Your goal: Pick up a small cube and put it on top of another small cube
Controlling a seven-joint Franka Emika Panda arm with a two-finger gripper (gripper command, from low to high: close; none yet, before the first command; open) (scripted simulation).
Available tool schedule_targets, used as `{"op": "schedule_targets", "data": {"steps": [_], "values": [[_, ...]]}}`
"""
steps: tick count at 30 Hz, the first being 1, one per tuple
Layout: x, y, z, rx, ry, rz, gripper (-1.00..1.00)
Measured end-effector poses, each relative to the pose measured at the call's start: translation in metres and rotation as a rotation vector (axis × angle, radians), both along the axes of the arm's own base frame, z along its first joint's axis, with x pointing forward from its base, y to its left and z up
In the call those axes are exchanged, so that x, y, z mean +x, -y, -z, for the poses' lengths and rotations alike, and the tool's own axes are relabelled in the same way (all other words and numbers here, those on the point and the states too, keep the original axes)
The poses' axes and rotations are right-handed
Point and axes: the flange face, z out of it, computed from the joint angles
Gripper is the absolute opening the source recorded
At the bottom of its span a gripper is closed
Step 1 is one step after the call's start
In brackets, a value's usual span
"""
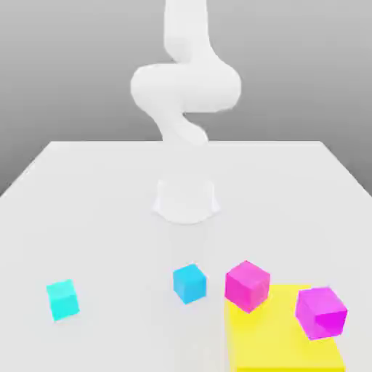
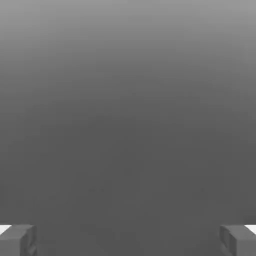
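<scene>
While nothing has yet been lifted, the things lie in a loose row along the near edge of the white counter point(image 1: 87, 189), and the row reads from the exterior view's left to its right. First comes the small plain turquoise-cyan cube point(image 1: 62, 298), alone near the near-left corner, resting flat with bare counter on every side. That open ground suits a pick from above, since no neighbour crowds the faces a finger would need.

Well apart from it, near the middle of the near edge, sits the small sky-blue cube point(image 1: 189, 282), also flat and free-standing. Being of like size, it looks to me the likely base for the stack. Just beside it is a larger magenta cube point(image 1: 248, 285), overlapping the corner of a flat yellow square patch point(image 1: 280, 341); whether the two cubes touch I cannot tell. A second larger magenta cube point(image 1: 321, 312) rests on the patch towards the near-right corner, tilted somewhat.

Behind the row, the white robot arm point(image 1: 185, 87) rises from its round base point(image 1: 186, 200) at the counter's middle, folded high and clear of every cube. In the hand view the claw point(image 2: 128, 240) stands wide, its grey fingertips point(image 2: 19, 240) far apart with nothing between them, ready to straddle a cube.

The next move, I judge, is a reach towards the near-left corner.
</scene>
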Motion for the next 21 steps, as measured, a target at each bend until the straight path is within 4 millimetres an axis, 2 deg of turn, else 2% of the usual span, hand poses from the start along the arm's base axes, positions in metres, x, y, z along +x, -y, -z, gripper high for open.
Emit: {"op": "schedule_targets", "data": {"steps": [2,5,10,13,16,19,21], "values": [[0.024,0.020,0.040,0.018,-0.063,0.087,0.00],[0.050,0.052,0.099,0.049,-0.150,0.209,0.00],[0.067,0.110,0.203,0.116,-0.288,0.408,0.00],[0.063,0.143,0.266,0.166,-0.367,0.526,0.00],[0.048,0.171,0.328,0.224,-0.445,0.641,0.00],[0.021,0.201,0.387,0.295,-0.516,0.773,0.00],[0.003,0.210,0.425,0.343,-0.564,0.845,0.00]]}}
